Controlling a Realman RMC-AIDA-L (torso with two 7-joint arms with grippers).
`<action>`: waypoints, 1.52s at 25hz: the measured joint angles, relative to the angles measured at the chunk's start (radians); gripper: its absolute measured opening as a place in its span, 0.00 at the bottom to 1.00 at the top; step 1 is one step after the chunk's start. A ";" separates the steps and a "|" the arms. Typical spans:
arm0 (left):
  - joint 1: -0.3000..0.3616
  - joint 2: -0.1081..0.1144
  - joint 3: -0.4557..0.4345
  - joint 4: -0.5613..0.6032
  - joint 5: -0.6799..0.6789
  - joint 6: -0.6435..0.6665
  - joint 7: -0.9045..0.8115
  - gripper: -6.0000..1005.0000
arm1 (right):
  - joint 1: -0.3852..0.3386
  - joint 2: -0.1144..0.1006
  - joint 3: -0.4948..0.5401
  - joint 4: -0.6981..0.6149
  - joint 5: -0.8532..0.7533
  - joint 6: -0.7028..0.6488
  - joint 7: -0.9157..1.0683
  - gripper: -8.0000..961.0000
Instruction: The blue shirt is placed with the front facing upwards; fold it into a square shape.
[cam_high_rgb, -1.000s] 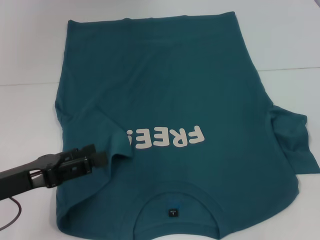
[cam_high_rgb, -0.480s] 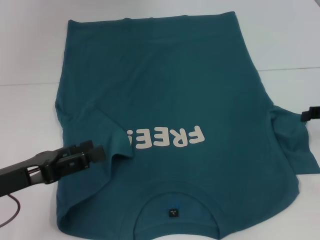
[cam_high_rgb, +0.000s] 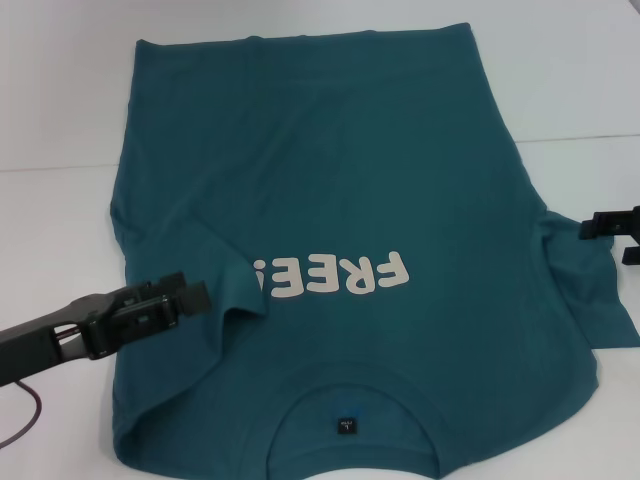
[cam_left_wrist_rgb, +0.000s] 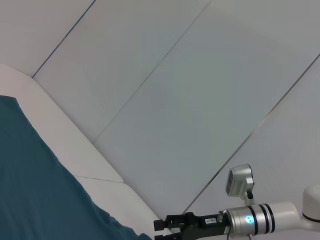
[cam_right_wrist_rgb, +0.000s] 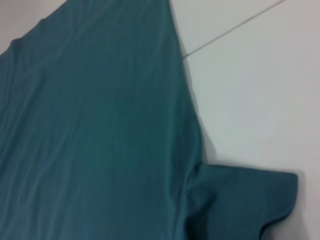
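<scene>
The blue shirt (cam_high_rgb: 340, 180) lies flat on the white table (cam_high_rgb: 60, 120) with its white "FREE!" lettering (cam_high_rgb: 335, 275) face up and the neckline label (cam_high_rgb: 345, 424) at the near edge. Its left sleeve (cam_high_rgb: 225, 275) is folded inward over the chest. My left gripper (cam_high_rgb: 190, 296) hovers open beside that fold, holding nothing. The right sleeve (cam_high_rgb: 590, 285) still spreads out sideways and also shows in the right wrist view (cam_right_wrist_rgb: 240, 200). My right gripper (cam_high_rgb: 606, 240) reaches in just above and beyond it, open and empty, and also shows in the left wrist view (cam_left_wrist_rgb: 159, 229).
A seam in the table top (cam_high_rgb: 575, 140) runs out from behind the shirt on the right. A thin dark cable (cam_high_rgb: 25, 425) hangs under my left arm at the near left. Bare white table shows on both sides of the shirt.
My right gripper has come into view from the right edge, toward the right sleeve. My left gripper has lifted slightly and drawn back a little to the left. The shirt has not moved.
</scene>
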 joint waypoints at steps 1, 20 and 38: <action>-0.001 0.000 0.000 0.000 0.000 0.000 0.000 0.88 | 0.002 0.002 -0.002 0.007 -0.001 0.009 0.000 0.81; -0.002 0.000 0.000 -0.002 -0.009 -0.006 -0.005 0.88 | 0.037 0.012 -0.075 0.057 -0.005 0.071 -0.007 0.80; -0.005 0.000 0.000 -0.002 -0.010 -0.011 -0.016 0.88 | 0.031 0.000 -0.090 0.060 -0.008 0.051 0.000 0.13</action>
